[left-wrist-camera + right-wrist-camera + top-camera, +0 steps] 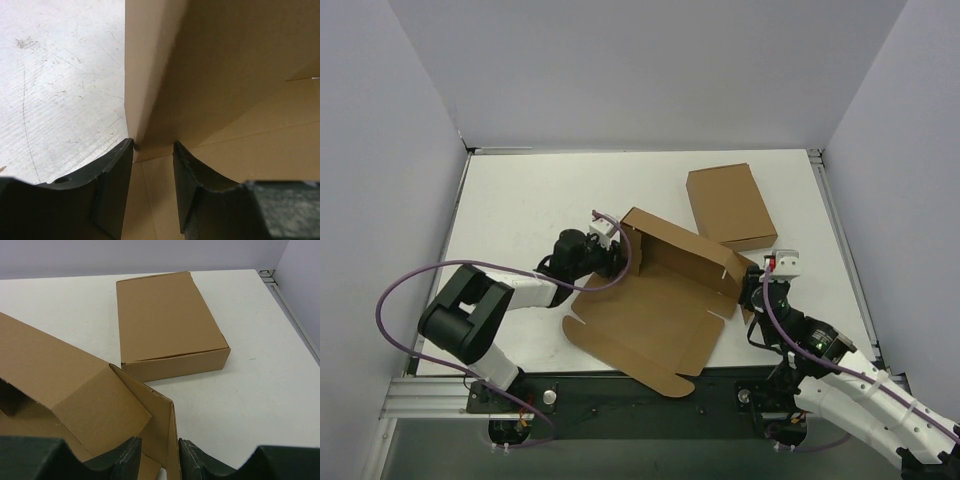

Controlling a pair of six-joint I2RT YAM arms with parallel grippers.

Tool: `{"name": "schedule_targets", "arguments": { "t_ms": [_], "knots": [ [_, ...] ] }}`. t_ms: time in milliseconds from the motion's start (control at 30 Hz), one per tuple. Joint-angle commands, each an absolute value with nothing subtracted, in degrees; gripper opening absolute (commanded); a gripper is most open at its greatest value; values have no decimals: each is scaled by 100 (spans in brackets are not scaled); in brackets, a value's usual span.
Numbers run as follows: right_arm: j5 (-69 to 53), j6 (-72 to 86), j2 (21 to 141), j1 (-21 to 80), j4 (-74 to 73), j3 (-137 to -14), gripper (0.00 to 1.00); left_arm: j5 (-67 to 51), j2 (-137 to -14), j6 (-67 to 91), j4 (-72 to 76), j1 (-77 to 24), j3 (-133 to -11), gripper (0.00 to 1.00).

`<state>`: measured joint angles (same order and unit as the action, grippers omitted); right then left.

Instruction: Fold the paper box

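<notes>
Your brown paper box (pixel 655 315) lies on the bench (pixel 530 210), mostly flat with the back wall creased upright, left jaws spread astride its left corner, right jaws close around the right end flap, can't tell if pinching.

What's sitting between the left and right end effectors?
Only the brown kraft cardboard paper box: its raised wall and flat panel span from left end effector to right end effector, per the top view.
</notes>
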<state>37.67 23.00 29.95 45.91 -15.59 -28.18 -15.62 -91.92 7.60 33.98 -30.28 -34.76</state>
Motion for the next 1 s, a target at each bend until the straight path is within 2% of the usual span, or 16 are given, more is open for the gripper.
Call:
{"name": "schedule_targets", "arguments": {
  "t_ms": [0, 233, 667, 767, 800, 967],
  "knots": [
    [3674, 2197, 3041, 4526, -1415, -2742, 35, -1845, -9272, 650, 4463, -2909, -3349, 50],
    [3568, 2109, 3050, 4491, -1398, -2725, 34, -2214, -9369, 510, 5018, -2804, -3278, 59],
    [3375, 1986, 3050, 4456, -1327, -2698, 34, -2338, -9606, 527, 5326, -2716, -3401, 57],
    [3384, 1977, 3137, 4456, -1362, -2786, 47, -2329, -9633, 562, 5370, -2716, -3393, 56],
    [3366, 1995, 3155, 4456, -1397, -2821, 57, -2329, -9633, 571, 5370, -2716, -3384, 56],
    [3358, 2021, 3129, 4465, -1529, -2997, 75, -2303, -9650, 589, 5405, -2716, -3375, 55]
  ]
}}
